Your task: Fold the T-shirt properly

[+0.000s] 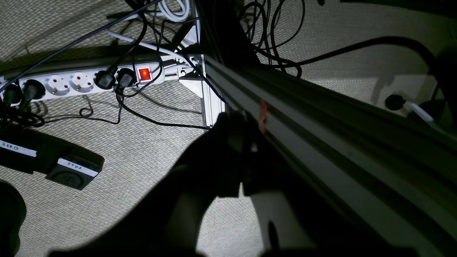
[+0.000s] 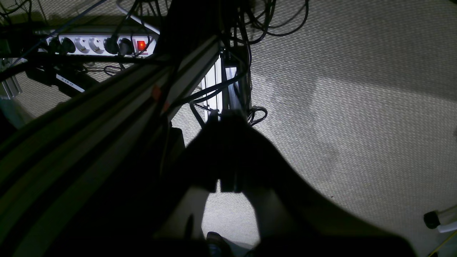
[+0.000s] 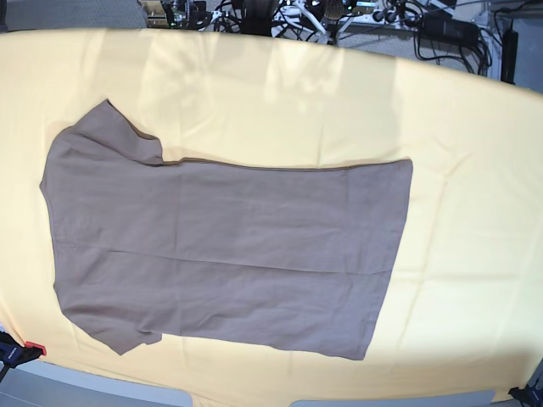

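The taupe-brown T-shirt (image 3: 229,246) lies spread flat on the pale yellow cloth (image 3: 339,102) in the base view. Its sleeves and neck are at the left and its hem at the right. Both grippers show partly at the top edge of the base view. In the left wrist view my left gripper (image 1: 238,121) is a dark silhouette with fingertips together, hanging over the floor beside the table frame. In the right wrist view my right gripper (image 2: 228,119) looks the same, fingertips together and empty. The T-shirt is out of view in both wrist views.
An aluminium frame rail (image 1: 321,125) runs next to both grippers. A white power strip (image 1: 82,82) with a lit red switch, black cables and foot pedals labelled ZERO and STOP (image 1: 75,171) lie on the woven floor. Clamps (image 3: 15,349) hold the cloth's front corners.
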### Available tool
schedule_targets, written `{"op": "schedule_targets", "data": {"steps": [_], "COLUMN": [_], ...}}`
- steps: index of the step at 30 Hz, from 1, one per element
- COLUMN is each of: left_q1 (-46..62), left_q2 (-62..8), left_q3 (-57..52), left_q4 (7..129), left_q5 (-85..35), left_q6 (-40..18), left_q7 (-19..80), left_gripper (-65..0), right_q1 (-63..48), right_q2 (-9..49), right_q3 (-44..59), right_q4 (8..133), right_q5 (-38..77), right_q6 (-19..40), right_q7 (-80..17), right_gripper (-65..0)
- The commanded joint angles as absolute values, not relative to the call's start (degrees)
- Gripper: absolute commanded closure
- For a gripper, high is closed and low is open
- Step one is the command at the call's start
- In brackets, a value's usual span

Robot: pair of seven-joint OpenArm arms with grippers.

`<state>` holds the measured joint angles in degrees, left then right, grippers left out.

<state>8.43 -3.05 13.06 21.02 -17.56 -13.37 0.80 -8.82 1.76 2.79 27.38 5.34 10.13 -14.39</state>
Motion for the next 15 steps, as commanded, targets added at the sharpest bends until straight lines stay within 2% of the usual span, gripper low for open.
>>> {"op": "schedule_targets", "data": {"steps": [1,8,15], "left_q1": [8.6,8.6,8.6], "left_q2": [-2.9,-2.9,-2.9], "left_q3": [13.1,13.1,13.1], "left_q4": [21.6,22.5,22.5], "left_q5": [-17.5,-17.5,-17.4], "left_q6": [-14.2,-19.7,-19.9], "left_q7": [0.0,0.0,0.0], "left_gripper": [0.0,0.0,0.0], "right_q1": [-8.7,-8.7,-8.7], "right_q2": [1.9,1.9,1.9], "right_q3": [2.9,2.9,2.9], "right_q4": [28.0,28.0,28.0], "right_q5": [5.3,5.3,5.3], "right_q6": [10.5,10.5,10.5], "right_q7": [-14.2,-14.2,-14.2], "right_gripper": [0.0,0.0,0.0]}}
